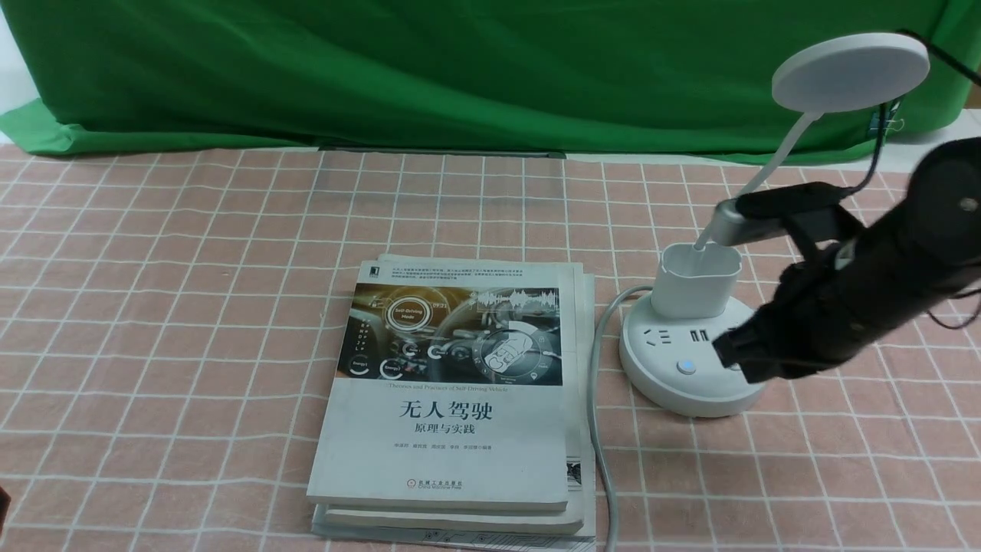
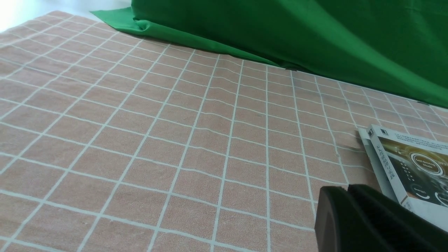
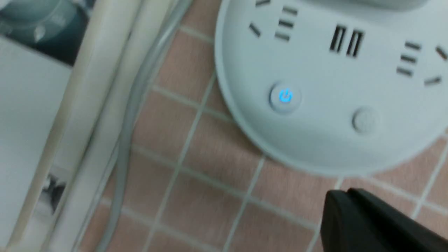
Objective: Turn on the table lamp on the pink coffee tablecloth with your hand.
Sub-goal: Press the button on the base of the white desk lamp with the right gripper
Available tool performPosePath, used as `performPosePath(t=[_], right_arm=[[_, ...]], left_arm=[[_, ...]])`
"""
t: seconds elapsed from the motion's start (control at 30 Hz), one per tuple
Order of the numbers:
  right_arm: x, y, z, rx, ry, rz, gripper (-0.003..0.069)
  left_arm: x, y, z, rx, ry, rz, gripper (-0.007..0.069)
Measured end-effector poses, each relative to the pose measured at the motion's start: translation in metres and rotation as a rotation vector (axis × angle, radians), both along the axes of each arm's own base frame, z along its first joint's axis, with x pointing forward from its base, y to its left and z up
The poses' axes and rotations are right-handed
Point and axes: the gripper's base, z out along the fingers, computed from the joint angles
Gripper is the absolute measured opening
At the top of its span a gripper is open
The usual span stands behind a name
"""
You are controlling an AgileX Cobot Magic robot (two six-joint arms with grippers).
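Note:
The white table lamp stands at the right on the pink coffee tablecloth (image 1: 153, 307), its round base (image 1: 667, 383) under a cup holder (image 1: 693, 280), a thin neck and a flat disc head (image 1: 851, 70). My right gripper (image 1: 728, 354), the hand, is shut with nothing in it and hangs over the base's front right part. In the right wrist view its tip (image 3: 344, 194) sits just off the base's rim (image 3: 315, 154), close to a plain round button (image 3: 364, 119). Another button (image 3: 285, 97) glows blue. My left gripper (image 2: 346, 190) is shut and empty, low over the cloth.
A stack of books (image 1: 452, 399) lies in the middle, left of the lamp. The lamp's grey cable (image 1: 598, 429) runs between books and base toward the front edge. A green backdrop cloth (image 1: 460, 69) hangs along the far side.

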Motion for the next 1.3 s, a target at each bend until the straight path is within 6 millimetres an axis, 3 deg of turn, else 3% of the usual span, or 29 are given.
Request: performPosePath(t=[0.27, 0.83, 1.3], right_arm=[[0.029, 0.001, -0.024, -0.013, 0.04, -0.022, 0.0032], [0.038, -0.006, -0.027, -0.007, 0.011, -0.057, 0.0032], [0.043, -0.006, -0.041, -0.015, 0.062, -0.07, 0.0033]], left_arm=[[0.0, 0.0, 0.0, 0.0, 0.0, 0.0, 0.0019], [0.0, 0.0, 0.0, 0.0, 0.0, 0.0, 0.0019], [0.0, 0.0, 0.0, 0.0, 0.0, 0.0, 0.0019]])
